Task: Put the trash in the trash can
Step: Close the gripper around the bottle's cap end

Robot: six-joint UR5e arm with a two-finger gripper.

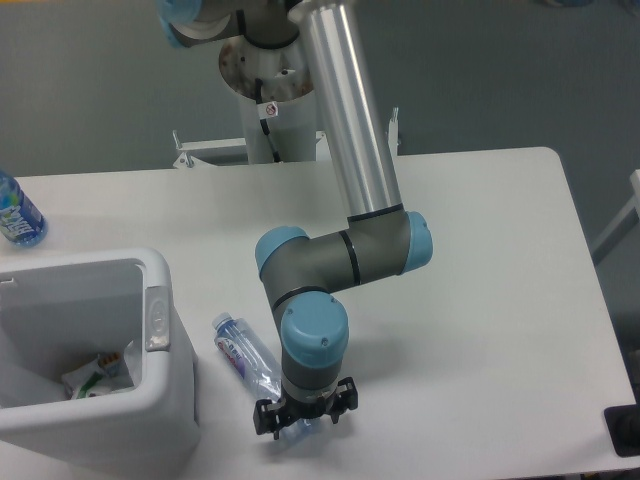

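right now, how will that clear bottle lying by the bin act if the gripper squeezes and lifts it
The clear bottle looks empty, so probably light. Its thin walls may buckle under the gripper. Lying on its round side, it could roll on the table if nudged.

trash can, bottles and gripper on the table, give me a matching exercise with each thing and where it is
Things:
1. trash can
2. clear bottle
3. bluer bottle
4. gripper

Places:
A. far left edge of the table
B. lying on the table beside the bin
C. front left, with a wrapper inside
D. low over the bottle's near end

Pairs: 1-C, 2-B, 3-A, 4-D
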